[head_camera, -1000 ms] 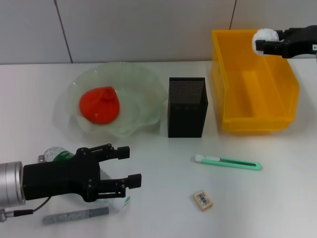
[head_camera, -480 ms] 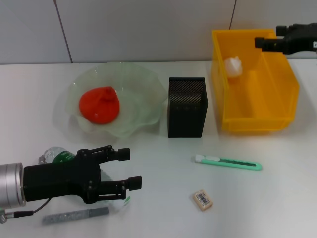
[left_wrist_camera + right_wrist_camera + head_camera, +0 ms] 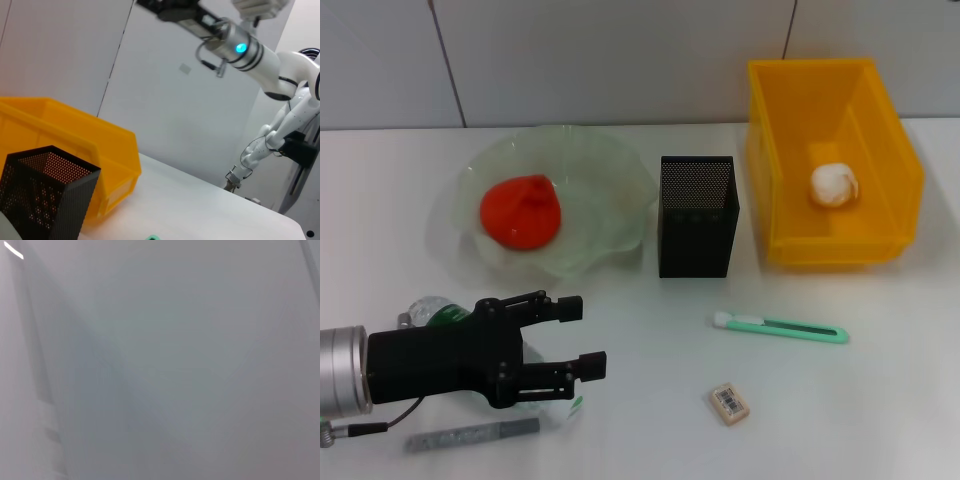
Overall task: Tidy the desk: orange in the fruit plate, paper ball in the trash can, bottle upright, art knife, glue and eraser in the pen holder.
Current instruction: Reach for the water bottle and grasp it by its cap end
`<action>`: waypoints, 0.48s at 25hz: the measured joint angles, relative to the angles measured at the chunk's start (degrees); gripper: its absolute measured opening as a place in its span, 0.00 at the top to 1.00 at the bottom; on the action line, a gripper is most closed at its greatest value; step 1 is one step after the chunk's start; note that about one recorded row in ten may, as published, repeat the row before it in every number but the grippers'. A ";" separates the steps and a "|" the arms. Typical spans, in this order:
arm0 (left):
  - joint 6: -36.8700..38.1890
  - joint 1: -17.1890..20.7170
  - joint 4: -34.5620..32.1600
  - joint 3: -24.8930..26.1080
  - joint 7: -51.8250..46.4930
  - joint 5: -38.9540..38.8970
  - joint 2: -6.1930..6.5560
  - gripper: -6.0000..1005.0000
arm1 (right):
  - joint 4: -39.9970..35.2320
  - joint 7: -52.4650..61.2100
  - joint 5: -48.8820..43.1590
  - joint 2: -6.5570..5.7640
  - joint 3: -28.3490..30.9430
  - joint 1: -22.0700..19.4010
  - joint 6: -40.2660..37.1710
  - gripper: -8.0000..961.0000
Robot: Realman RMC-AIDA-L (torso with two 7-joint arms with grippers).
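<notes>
Now crumpled paper ball (image 3: 834, 185) in yellow plastic bin (image 3: 775, 215); left gripper (image 3: 582, 340) wide over bottle (image 3: 433, 312).

Bright, even light from overhead in the head view; only soft, short shadows beside the pen holder (image 3: 698, 215) and under the left gripper (image 3: 582, 338). Mild sheen on the fruit plate (image 3: 610, 165). Left wrist view tilted, upper arm parts blurred. Right wrist view a featureless grey haze, fully unfocused.
</notes>
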State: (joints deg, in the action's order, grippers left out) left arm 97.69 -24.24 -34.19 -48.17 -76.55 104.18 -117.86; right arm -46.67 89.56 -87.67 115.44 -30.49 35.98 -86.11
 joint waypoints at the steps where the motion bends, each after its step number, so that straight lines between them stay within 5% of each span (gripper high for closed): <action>1: 0.00 0.00 0.00 0.00 0.00 0.00 0.00 0.16 | 0.00 0.00 0.00 0.00 0.00 0.00 0.00 0.19; 5: 0.05 -0.05 0.00 0.16 0.00 -0.14 0.00 0.16 | 5.08 -1.72 1.32 -2.85 0.05 -1.37 -16.03 0.19; 12: 0.26 -0.18 0.00 0.18 0.00 -0.07 0.03 0.16 | 4.24 -2.95 -12.18 -3.65 0.21 -1.89 -25.71 0.19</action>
State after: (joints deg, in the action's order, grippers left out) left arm 97.94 -24.42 -34.19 -47.99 -76.55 104.11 -117.83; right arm -42.43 86.61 -99.85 111.79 -30.28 34.09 -111.82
